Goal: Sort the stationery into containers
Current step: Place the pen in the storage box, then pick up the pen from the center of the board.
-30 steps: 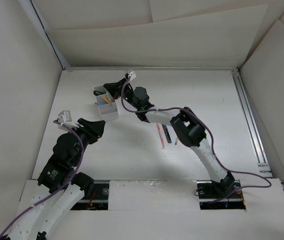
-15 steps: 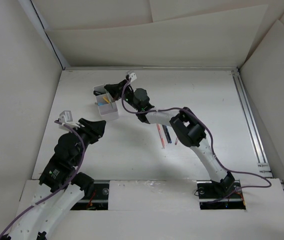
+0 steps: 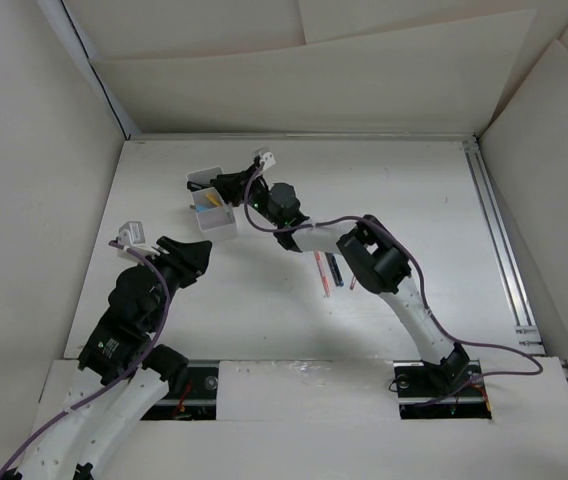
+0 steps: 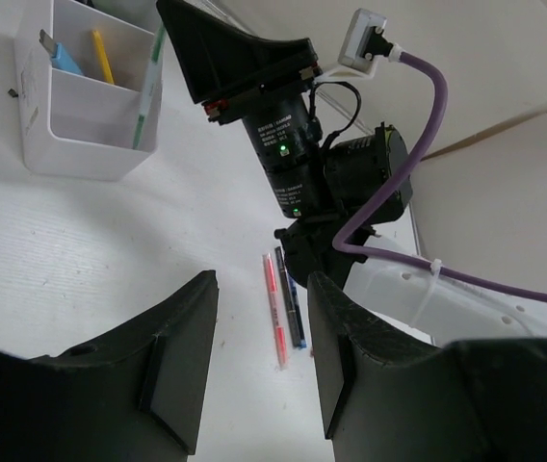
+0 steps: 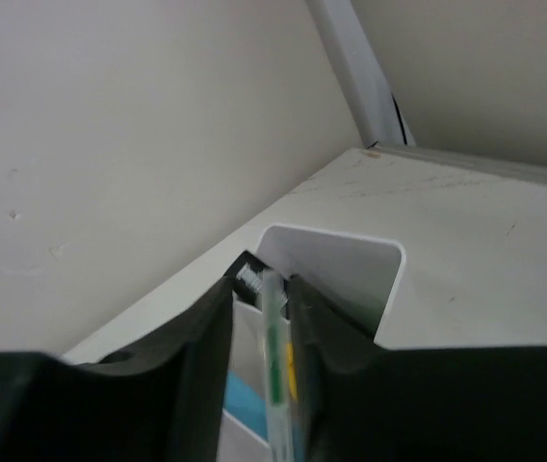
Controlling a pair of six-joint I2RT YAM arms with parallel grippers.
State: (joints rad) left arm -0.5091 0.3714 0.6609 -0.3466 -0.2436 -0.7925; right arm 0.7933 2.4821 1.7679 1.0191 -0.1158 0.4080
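Observation:
The white three-compartment box (image 3: 215, 213) stands at the table's back left. My right gripper (image 3: 227, 186) hangs right over it. Its jaws (image 5: 262, 281) are slightly parted, and a clear pen with a green core (image 5: 275, 356) stands loosely between them, reaching down into the box (image 5: 336, 241). The box (image 4: 81, 144) also holds a yellow pen (image 4: 103, 56) and a light blue item (image 4: 65, 60). A red pen (image 3: 319, 275) and a dark blue pen (image 3: 334, 268) lie side by side mid-table. My left gripper (image 3: 201, 250) is open and empty, low and in front of the box.
The right arm's elbow (image 3: 376, 262) hangs just right of the two loose pens. White walls close the table at the back and on both sides. A metal rail (image 3: 499, 235) runs along the right edge.
My right gripper's jaws have parted from around the green pen, and the gripper has shifted slightly to the right and front. The left arm has not moved.

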